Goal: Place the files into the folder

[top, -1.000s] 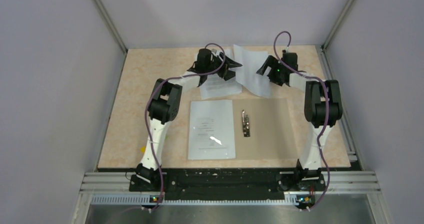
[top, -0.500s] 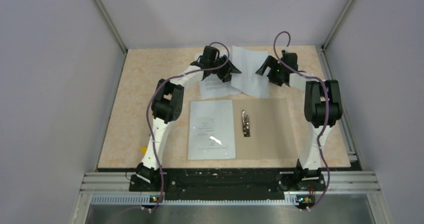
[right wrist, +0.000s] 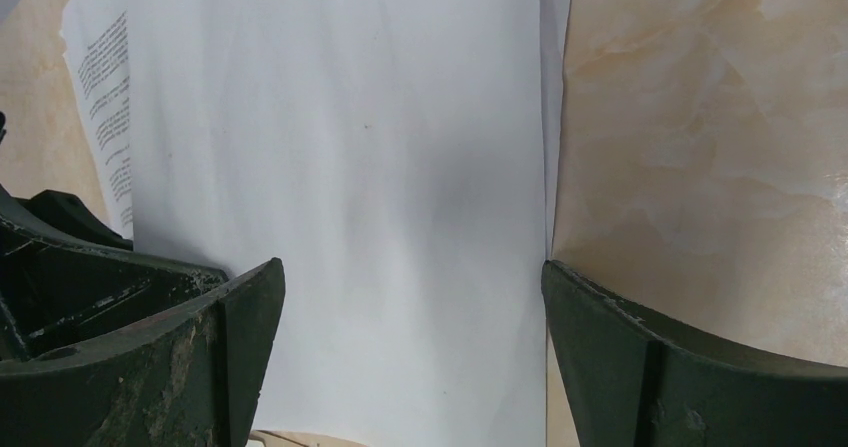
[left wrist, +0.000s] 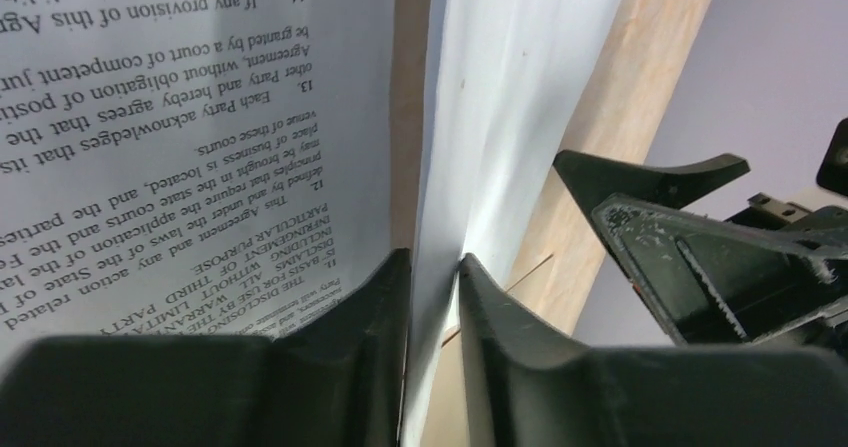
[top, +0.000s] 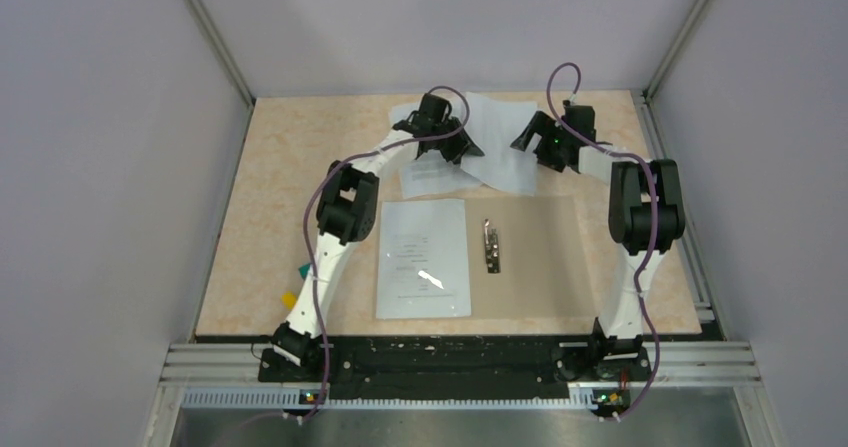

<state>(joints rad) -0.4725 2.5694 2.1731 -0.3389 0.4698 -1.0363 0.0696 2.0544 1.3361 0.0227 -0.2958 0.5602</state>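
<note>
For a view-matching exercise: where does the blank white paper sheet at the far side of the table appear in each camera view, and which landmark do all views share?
Top external: the blank white paper sheet lies at the upper centre.
Left wrist: the sheet runs up the centre, between the left gripper fingers.
Right wrist: the sheet fills the left and middle.
Shared landmark: the speckled beige tabletop.

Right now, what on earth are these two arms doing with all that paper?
They are filing papers into the folder, lying open. A first sheet lies on its left half. At the far side, the left gripper pinches the raised edge of a blank sheet, beside a printed sheet. The right gripper hangs open above that blank sheet, holding nothing.
</note>
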